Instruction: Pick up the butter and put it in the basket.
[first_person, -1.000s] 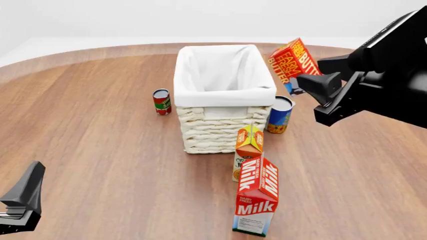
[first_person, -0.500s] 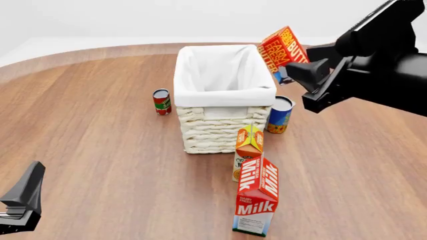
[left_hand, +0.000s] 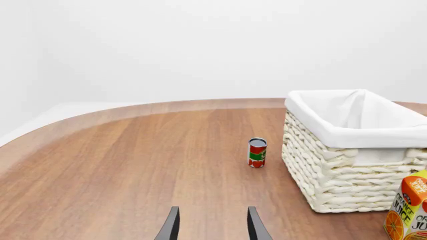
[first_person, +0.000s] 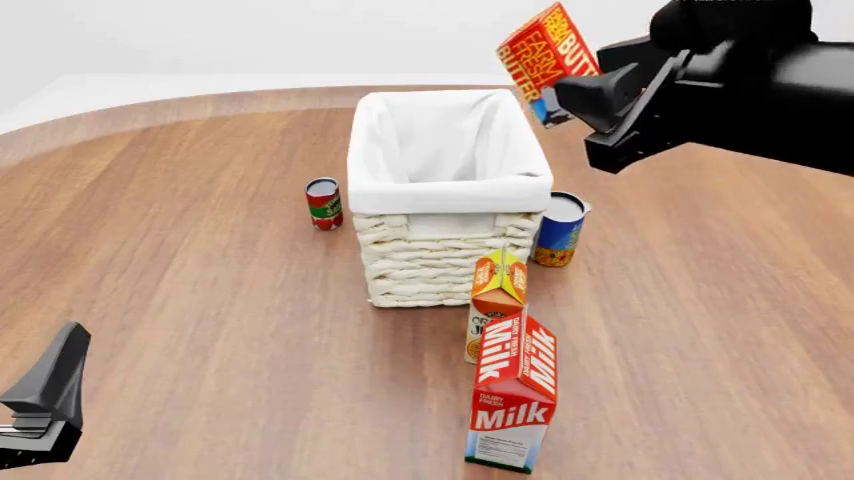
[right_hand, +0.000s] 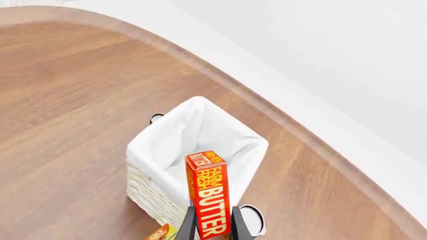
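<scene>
The left gripper (left_hand: 212, 227) is parked at seven o'clock, jaws parted, nothing held. The butter (first_person: 547, 57) has been raised and carried leftward to one o'clock, above the basket's (first_person: 449, 190) far right corner; release is judged near. It is clamped by the right gripper (right_hand: 212, 223).

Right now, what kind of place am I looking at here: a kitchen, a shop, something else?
Probably neither: it looks like a computer-rendered test scene. A bare wooden table stands against blank white, holding groceries: a wicker basket, a milk carton, cans. The right claw holds a butter box above the basket.
</scene>
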